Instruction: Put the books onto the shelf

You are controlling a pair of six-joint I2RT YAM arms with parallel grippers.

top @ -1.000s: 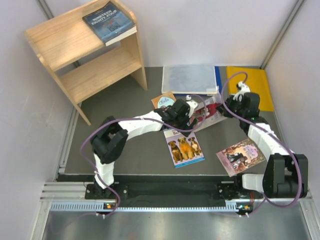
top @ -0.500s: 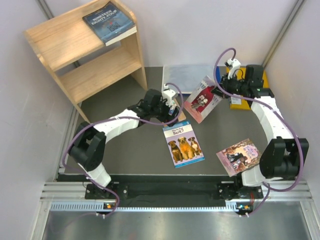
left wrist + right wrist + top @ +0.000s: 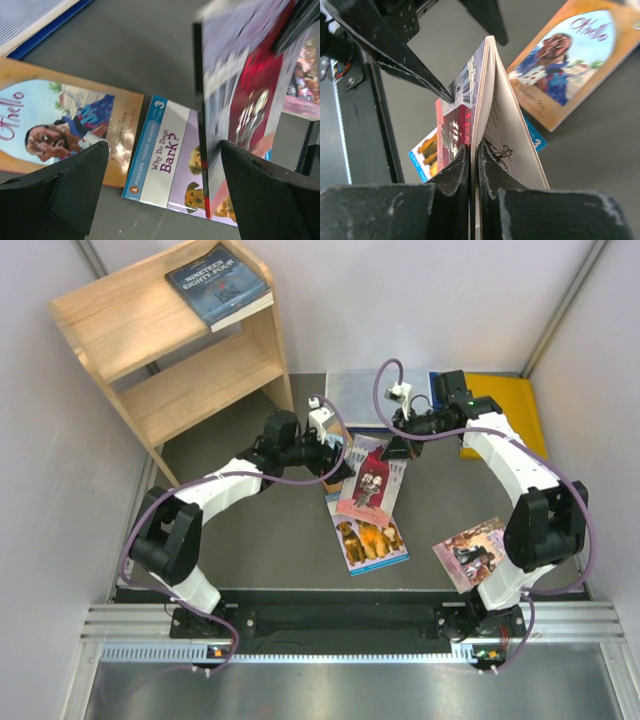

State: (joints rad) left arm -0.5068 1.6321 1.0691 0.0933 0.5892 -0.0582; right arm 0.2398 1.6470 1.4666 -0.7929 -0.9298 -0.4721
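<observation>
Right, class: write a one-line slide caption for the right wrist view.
Right fingers shut on the maroon-red book, held edge-on; orange-brown book and light blue book lie flat behind.

The shelf [image 3: 170,340] stands in the table's [image 3: 270,540] far-left corner, one book [image 3: 218,283] on top; folder [image 3: 350,395] and envelope [image 3: 515,400] line the far edge.

Robotics lab test cell — white partition walls [image 3: 400,300] enclose a dark grey tabletop [image 3: 270,540]. The left arm [image 3: 225,485] and right arm [image 3: 510,455], white and black with purple cables [image 3: 377,385], are bolted to an aluminium rail [image 3: 120,625] at the near edge.
</observation>
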